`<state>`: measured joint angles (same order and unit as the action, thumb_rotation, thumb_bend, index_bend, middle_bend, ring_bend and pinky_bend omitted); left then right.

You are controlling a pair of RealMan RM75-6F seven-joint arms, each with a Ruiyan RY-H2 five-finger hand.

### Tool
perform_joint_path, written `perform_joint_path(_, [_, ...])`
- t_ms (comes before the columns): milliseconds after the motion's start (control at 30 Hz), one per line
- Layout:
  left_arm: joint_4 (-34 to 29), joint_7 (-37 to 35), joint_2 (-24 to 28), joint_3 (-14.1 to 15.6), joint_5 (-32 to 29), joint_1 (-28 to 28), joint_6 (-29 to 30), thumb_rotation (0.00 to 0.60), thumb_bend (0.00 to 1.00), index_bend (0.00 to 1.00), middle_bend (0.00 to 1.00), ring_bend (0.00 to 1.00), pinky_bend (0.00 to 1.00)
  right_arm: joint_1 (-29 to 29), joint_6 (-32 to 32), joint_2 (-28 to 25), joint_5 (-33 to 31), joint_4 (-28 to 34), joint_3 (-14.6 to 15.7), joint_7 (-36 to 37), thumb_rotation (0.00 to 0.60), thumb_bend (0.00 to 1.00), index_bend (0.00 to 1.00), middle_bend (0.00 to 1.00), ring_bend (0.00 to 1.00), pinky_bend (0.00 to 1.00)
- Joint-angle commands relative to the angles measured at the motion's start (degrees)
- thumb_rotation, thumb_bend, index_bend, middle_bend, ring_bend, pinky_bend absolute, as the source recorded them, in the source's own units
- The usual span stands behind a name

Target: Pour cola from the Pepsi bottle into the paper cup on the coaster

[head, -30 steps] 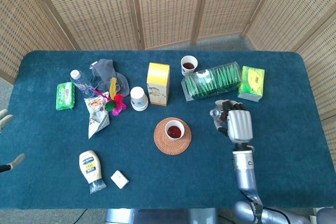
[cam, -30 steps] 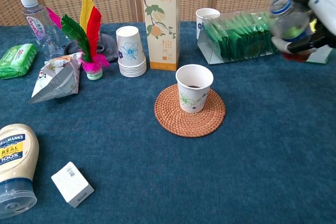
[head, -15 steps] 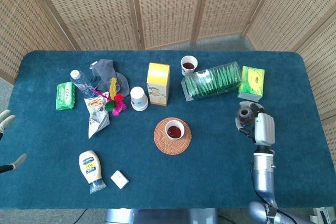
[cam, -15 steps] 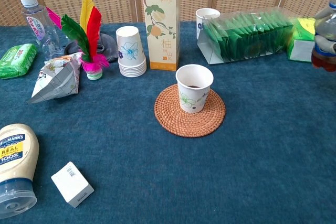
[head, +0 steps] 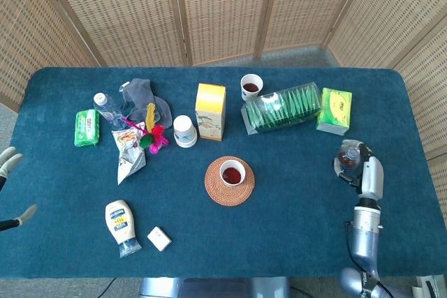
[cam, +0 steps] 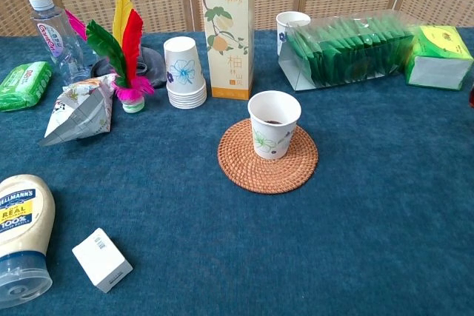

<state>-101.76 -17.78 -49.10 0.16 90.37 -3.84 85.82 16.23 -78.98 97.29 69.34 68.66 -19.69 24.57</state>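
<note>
The right hand point(head: 364, 172) is near the right edge of the blue table point(head: 293, 228), and its fingers are wrapped around the Pepsi bottle point(head: 347, 156). The bottle sits on the left side of that hand, tucked against the palm. In the head view we look down on the bottle's open mouth, so it seems to stand up straight with its long way going up and down and the mouth pointing up, though a small lean cannot be ruled out. The chest view shows only a thin dark red sliver at its right border, too small to name. The paper cup point(cam: 274, 124) stands upright in the middle of the round woven coaster point(cam: 267, 157), near the middle of the table, and has dark cola in it. The bottle and the hand are well apart from the cup, off toward the right edge. The left hand point(head: 8, 185) peeks in past the left edge of the table with its fingers spread and nothing in them. Near the back edge stand a yellow juice carton point(cam: 227, 31), a stack of paper cups point(cam: 184, 72) and a clear box of green packets point(cam: 344, 48). A mayonnaise bottle point(cam: 21, 231) lies near the front left corner.
</note>
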Motion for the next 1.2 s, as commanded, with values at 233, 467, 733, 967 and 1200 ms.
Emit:
perform_joint_path(233, [-0.11,0.51,-0.14,0.04,-0.07,-0.18,-0.41,0.6,0.29,0.0,0.0,0.0,0.0,-0.67,2.46,3.21,-0.44,-8.82,-0.06,8.66,0.6,0.94,0.44,0.42,0.28,0.62])
perform_joint_path(467, [-0.24,1.53,-0.45,0.03,-0.36,-0.29,-0.74,0.6,0.29,0.0,0.0,0.0,0.0,-0.93,2.76,6.61,1.11,-17.6,0.2,18.82,0.6,0.94,0.44,0.42,0.28,0.62])
perform_joint_path(733, [-0.67,2.95,-0.84,0.17,-0.29,-0.42,-1.12,0.6,0.29,0.0,0.0,0.0,0.0,-0.71,4.09,9.11,2.27,-24.85,0.93,24.77,0.6,0.94,0.45,0.41,0.27,0.62])
perform_joint_path(967, [-0.98,3.87,-1.09,0.24,-0.39,-0.56,-1.49,0.6,0.29,0.0,0.0,0.0,0.0,-0.57,4.69,10.14,2.91,-27.37,1.27,26.96,0.6,0.94,0.45,0.4,0.26,0.62])
perform_joint_path(1200, [-1.0,4.0,-1.15,0.23,-0.45,-0.59,-1.54,0.6,0.29,0.0,0.0,0.0,0.0,-0.69,4.75,9.84,4.18,-27.93,2.06,29.08,0.6,0.92,0.42,0.33,0.2,0.59])
